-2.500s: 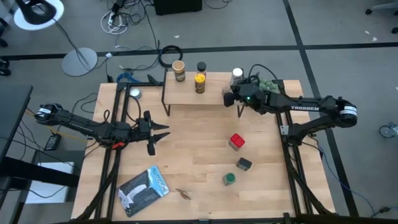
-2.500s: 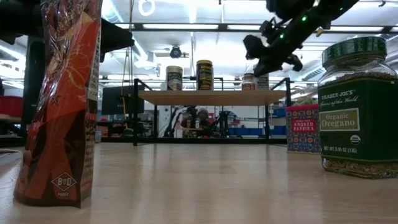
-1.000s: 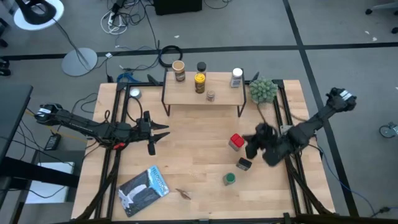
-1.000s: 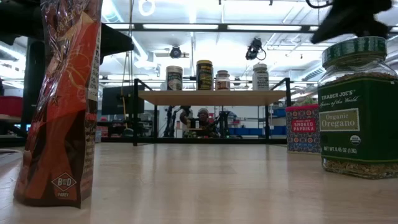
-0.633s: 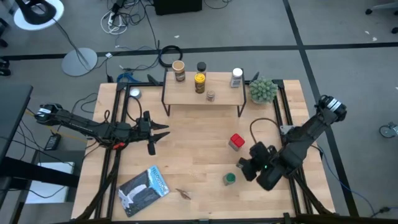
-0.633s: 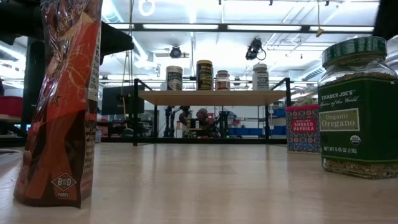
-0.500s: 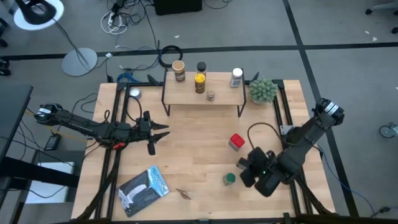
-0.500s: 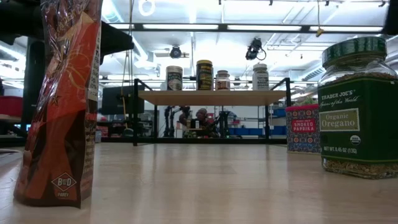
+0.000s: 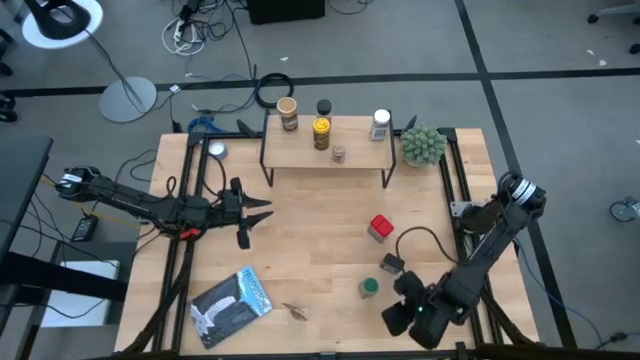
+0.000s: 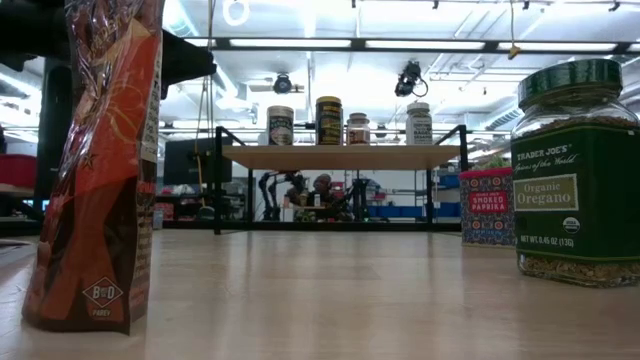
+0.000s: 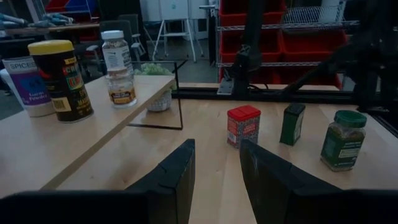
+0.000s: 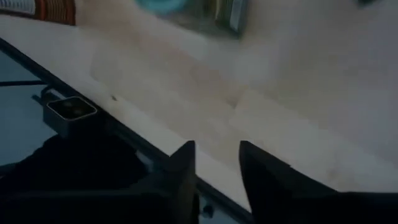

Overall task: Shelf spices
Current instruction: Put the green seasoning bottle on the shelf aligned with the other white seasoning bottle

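The shelf (image 9: 328, 146) stands at the table's far middle with several spices on its board, among them a yellow jar (image 9: 321, 132) and a white-capped bottle (image 9: 381, 123). On the tabletop stand a red tin (image 9: 380, 228), a dark tin (image 9: 392, 264) and a green-lidded oregano jar (image 9: 369, 287). My right gripper (image 9: 393, 320) hangs tipped down over the near edge, near side of the oregano jar, open and empty (image 12: 215, 167). My left gripper (image 9: 258, 212) waits open at the left, pointing toward the tins (image 11: 216, 163).
A blue-white flat packet (image 9: 230, 305) lies at the near left and a red-brown spice packet stands beside it. A green potted plant (image 9: 423, 146) stands right of the shelf. Black frame rails (image 9: 462, 240) run along both table sides. A dark block (image 12: 68, 109) sits below the near edge.
My right gripper has swung from the right end of the shelf toward the table's near edge, passing the dark tin and the oregano jar, and has tipped downward. The small jar on the shelf has moved left; the other tins and jars have stayed where they were.
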You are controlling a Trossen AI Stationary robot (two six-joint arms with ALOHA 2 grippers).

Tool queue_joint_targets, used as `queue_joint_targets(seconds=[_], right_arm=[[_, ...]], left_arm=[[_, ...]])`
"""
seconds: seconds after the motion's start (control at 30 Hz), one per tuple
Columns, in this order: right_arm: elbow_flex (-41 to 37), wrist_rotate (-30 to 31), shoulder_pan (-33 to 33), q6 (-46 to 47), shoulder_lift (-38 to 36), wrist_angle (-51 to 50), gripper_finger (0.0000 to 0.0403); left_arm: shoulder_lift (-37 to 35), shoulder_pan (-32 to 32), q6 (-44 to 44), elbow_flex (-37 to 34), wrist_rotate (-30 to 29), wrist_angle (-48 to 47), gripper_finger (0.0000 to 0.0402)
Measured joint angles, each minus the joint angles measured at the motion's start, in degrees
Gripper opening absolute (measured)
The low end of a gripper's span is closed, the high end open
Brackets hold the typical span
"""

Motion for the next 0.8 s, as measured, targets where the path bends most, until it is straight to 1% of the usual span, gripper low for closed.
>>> queue_joint_targets(seconds=[0.17, 0.37, 0.53, 0.8], right_arm=[[0.0, -0.63, 2.6, 5.38, 4.37, 2.23, 0.0183], [0.0, -2.2, 4.06, 6.12, 8.53, 2.86, 0.0236], [0.0, -2.51, 4.22, 7.15, 9.95, 3.54, 0.0274], [0.0, -2.54, 4.2, 7.21, 9.95, 3.39, 0.0329]], left_arm=[[0.0, -0.01, 0.15, 0.0, 0.0, 0.4, 0.0131], [0.0, 0.0, -0.11, 0.0, -0.01, 0.36, 0.0131], [-0.02, 0.01, -0.11, 0.0, -0.02, 0.3, 0.0131], [0.0, 0.0, 0.3, 0.0, -0.04, 1.06, 0.0131]])
